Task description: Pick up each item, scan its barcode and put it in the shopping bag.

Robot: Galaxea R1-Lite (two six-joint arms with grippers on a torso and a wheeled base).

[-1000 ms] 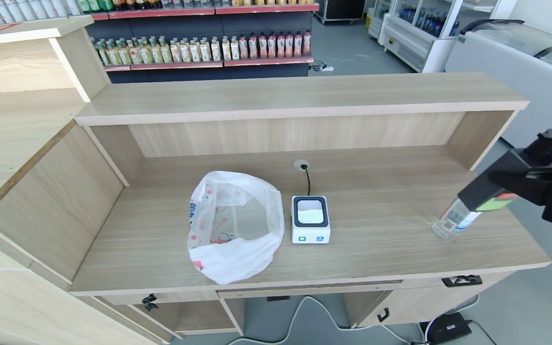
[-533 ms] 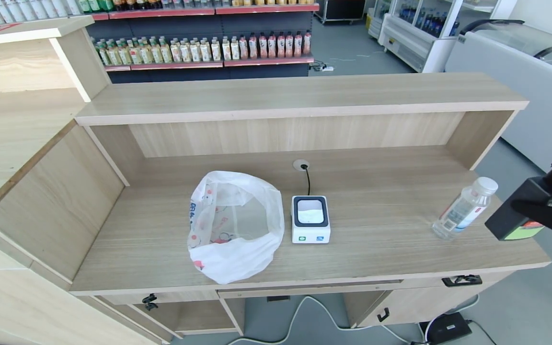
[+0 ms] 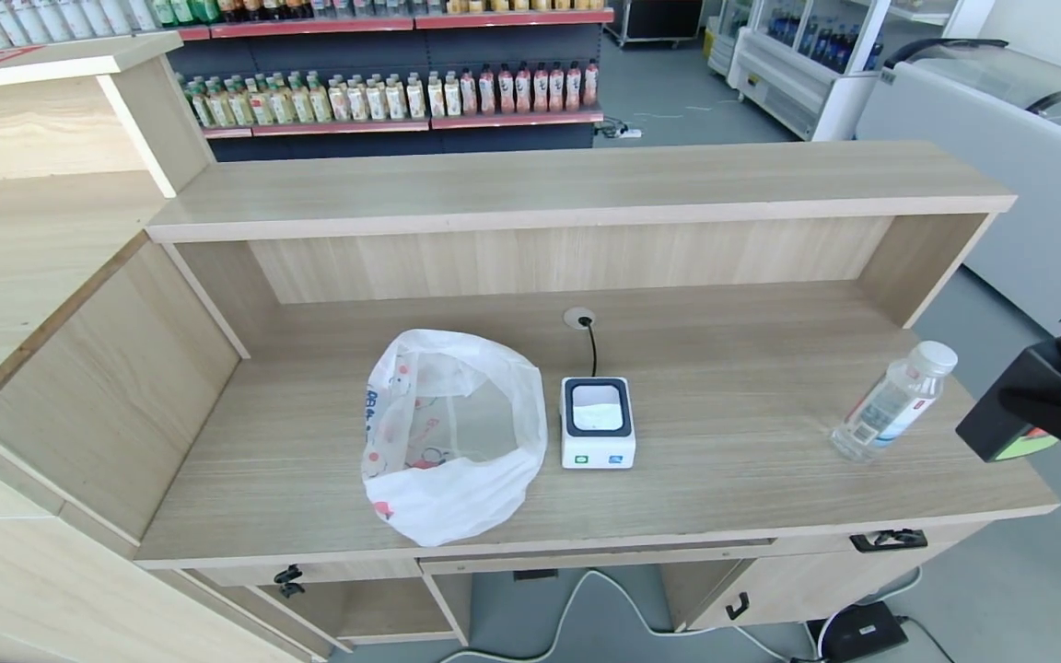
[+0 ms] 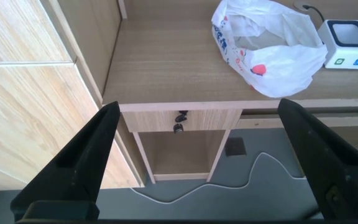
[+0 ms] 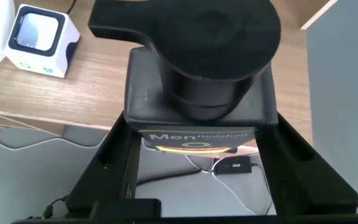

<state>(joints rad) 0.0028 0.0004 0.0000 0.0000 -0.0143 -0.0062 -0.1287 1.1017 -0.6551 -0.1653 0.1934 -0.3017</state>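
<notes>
1. A light wood-grain table [image 3: 752,460] with a raised back ledge and side panels stands in front of me. Store shelves of bottled drinks [image 3: 383,97] line the room behind it.
2. A white plastic shopping bag [image 3: 452,437] with small red and blue prints lies left of the table's middle. Its mouth is spread open, facing up.
3. Just beside the bag, on its right, sits a white box-shaped barcode scanner [image 3: 597,422]. It has a dark-framed window on its top face. A thin black cable [image 3: 592,348] runs from its back to a round port [image 3: 578,319] in the tabletop.
4. A clear plastic water bottle [image 3: 894,401] with a white cap and a printed label stands on its base. It is near the table's right end, well apart from the scanner.
5. My right jaws are clamped on a black plastic bottle [image 5: 201,62], one jaw on each side of its body. The bottle has a broad black cap and a label with a green, yellow and red band.
6. In the head view this black bottle hangs just off the table's right end, above the grey floor and to the right of the water bottle.
7. My left jaws are spread wide apart with nothing between them. They are held high, in front of the table's left front edge. Past them are the drawer front, the bag and the scanner.
8. A black drawer handle [image 3: 888,540] sits on the table's front, under its right corner.
</notes>
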